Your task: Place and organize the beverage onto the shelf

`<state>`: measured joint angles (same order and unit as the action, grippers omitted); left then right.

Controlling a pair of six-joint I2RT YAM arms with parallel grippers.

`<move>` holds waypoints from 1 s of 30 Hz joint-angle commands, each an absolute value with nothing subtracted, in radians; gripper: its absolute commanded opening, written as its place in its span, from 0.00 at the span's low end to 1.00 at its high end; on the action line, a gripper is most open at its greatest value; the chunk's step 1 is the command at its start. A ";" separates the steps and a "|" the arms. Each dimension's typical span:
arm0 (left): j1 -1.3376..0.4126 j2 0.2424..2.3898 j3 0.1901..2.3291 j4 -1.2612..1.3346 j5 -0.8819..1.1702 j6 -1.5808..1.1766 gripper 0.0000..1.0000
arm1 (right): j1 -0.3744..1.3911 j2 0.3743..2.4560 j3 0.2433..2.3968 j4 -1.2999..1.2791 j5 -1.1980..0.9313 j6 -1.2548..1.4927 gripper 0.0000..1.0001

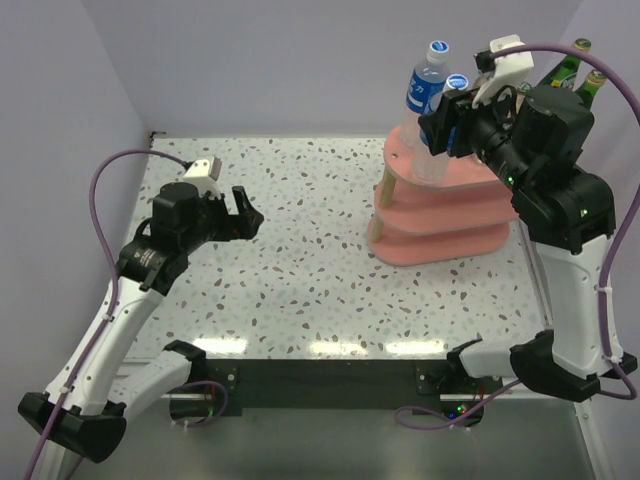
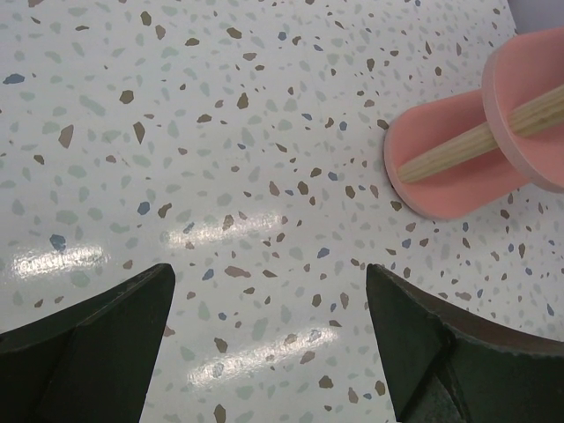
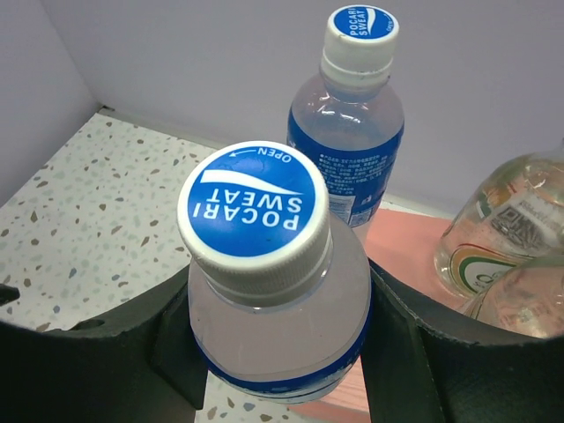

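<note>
My right gripper [image 3: 282, 339] is shut on a clear plastic bottle with a blue label and a blue-and-white cap [image 3: 254, 211], holding it upright by the shoulder at the left end of the pink shelf's top board [image 3: 410, 251]. I cannot tell whether its base touches the board. From above, the held bottle [image 1: 457, 82] sits in the right gripper [image 1: 450, 115] over the shelf [image 1: 440, 215]. A second blue-label bottle [image 3: 351, 115] [image 1: 427, 85] stands just behind it. Two clear bottles [image 3: 498, 233] stand to the right. My left gripper [image 2: 269, 282] [image 1: 245, 212] hangs open and holds nothing over the table.
Two dark green bottles with gold caps [image 1: 575, 68] show behind the right arm at the back right. The shelf's lower boards [image 2: 449, 167] and a wooden post [image 2: 467, 145] lie right of the left gripper. Grey walls close in the speckled table [image 1: 300, 260].
</note>
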<state>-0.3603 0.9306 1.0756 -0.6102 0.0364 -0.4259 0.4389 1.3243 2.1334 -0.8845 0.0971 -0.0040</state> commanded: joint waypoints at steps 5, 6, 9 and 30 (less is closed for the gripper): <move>-0.356 0.910 1.062 -0.560 0.025 -0.407 0.95 | 0.391 1.316 2.203 -0.733 0.106 0.098 0.00; -0.356 0.907 1.057 -0.558 0.025 -0.407 0.95 | 0.384 1.318 2.200 -0.733 0.109 0.101 0.00; -0.356 0.900 1.046 -0.558 0.023 -0.410 0.95 | 0.365 1.324 2.188 -0.732 0.106 0.121 0.00; -0.356 0.891 1.035 -0.563 0.015 -0.410 0.95 | 0.337 1.348 2.122 -0.729 0.080 0.120 0.17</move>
